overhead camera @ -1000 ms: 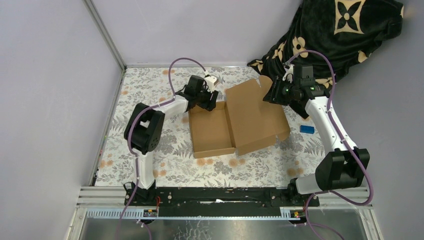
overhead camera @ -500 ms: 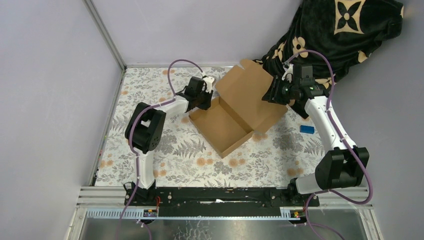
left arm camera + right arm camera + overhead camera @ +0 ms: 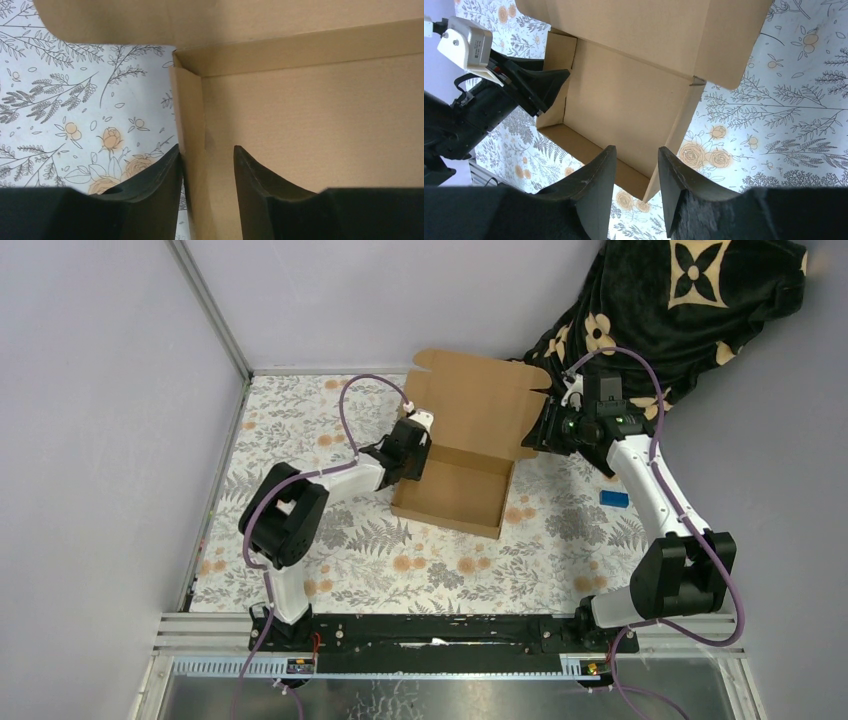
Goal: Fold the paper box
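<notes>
The left fingers straddle the left wall of the paper box; whether they pinch it I cannot tell. The box sits mid-way along the counter, toward its far edge, lid raised. The right fingers stand partly apart over its right wall.

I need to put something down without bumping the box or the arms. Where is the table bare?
Widest: the near strip between the paper box and the base rail. Also the far-left corner, beyond the left gripper. Crowded: around the box's raised lid, with the right gripper, the black cloth and the blue object close by.
</notes>
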Controlling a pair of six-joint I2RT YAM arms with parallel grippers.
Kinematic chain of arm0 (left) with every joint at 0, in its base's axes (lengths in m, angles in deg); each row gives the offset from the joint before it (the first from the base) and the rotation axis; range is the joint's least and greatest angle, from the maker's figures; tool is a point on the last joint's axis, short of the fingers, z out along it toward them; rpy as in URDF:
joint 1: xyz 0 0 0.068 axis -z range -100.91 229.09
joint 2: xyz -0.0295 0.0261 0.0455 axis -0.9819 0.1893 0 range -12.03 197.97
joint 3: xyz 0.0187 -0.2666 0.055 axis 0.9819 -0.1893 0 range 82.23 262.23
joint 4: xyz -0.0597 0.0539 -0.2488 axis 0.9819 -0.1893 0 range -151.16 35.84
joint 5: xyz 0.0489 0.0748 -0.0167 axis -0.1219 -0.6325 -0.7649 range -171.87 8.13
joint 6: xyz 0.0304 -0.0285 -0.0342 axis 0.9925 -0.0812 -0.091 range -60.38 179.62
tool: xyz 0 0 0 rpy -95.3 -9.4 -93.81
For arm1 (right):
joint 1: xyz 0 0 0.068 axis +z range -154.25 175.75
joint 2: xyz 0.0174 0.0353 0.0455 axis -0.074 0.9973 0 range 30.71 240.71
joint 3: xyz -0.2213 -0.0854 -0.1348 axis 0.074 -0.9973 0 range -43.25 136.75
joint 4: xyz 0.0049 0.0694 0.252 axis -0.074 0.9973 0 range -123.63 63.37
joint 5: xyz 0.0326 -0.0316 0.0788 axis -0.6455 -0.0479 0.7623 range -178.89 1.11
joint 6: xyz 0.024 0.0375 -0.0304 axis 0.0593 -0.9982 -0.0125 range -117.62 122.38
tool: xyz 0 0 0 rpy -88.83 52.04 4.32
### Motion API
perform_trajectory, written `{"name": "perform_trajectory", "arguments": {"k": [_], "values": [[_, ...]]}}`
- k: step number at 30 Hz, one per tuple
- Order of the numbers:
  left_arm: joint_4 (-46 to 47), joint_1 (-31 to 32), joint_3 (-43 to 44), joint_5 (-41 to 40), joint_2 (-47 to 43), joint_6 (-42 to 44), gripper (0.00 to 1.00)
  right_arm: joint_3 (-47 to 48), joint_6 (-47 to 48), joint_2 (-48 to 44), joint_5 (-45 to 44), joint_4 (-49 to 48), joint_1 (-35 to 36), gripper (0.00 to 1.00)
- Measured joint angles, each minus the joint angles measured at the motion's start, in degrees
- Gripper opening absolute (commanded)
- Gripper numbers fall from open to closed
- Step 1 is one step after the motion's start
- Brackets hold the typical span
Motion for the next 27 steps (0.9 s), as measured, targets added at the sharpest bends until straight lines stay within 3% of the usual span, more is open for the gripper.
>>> {"name": "perform_trajectory", "arguments": {"k": [6, 14, 27], "values": [[0.1, 1.7, 0.0, -3.8, -0.2, -2.1, 0.52, -0.6, 0.0, 0.0, 0.0, 0.0, 0.0, 0.44], [0.1, 1.6, 0.5, -8.8, 0.2, -3.9, 0.44, -0.7, 0.0, 0.0, 0.0, 0.0, 0.0, 0.44], [1.7, 1.6, 0.5, -10.1, 1.8, -5.2, 0.38, -1.1, 0.0, 0.0, -0.3, 0.0, 0.2, 0.43]]}}
